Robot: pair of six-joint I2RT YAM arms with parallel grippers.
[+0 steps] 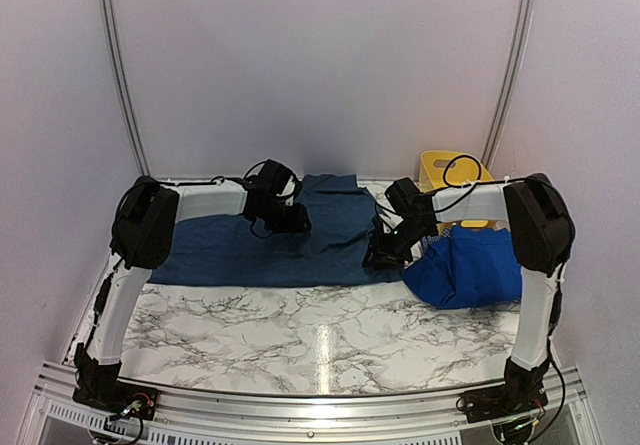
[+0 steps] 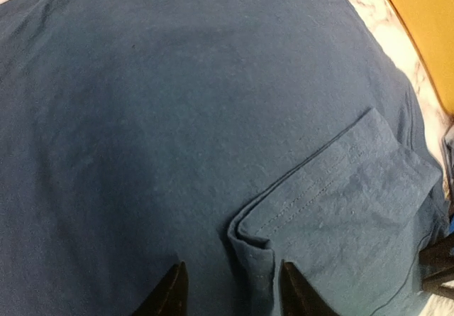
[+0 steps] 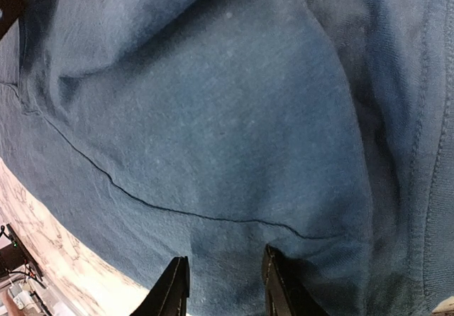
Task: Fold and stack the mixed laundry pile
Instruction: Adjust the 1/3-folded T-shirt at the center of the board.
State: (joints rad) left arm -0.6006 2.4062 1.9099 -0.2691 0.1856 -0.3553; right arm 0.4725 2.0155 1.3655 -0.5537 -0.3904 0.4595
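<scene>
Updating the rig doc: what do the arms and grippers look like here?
Left arm and right arm: white tubular links, bulky rounded black joint housings, black bases with thin wires, some red. Black cables loop above the wrists. Left gripper and right gripper: two plain black fingers each, tapering to narrow tips. No markings or sleeves visible.

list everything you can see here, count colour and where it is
dark garment: one, denim blue, spread flat across the far half of the table
bright garment: one, royal blue, bunched at the right, against the dark garment's edge
tub: one, yellow, far right corner
table: one, white marble pattern, under it all
left gripper: one, black, open over the dark garment
right gripper: one, black, open over the dark garment
</scene>
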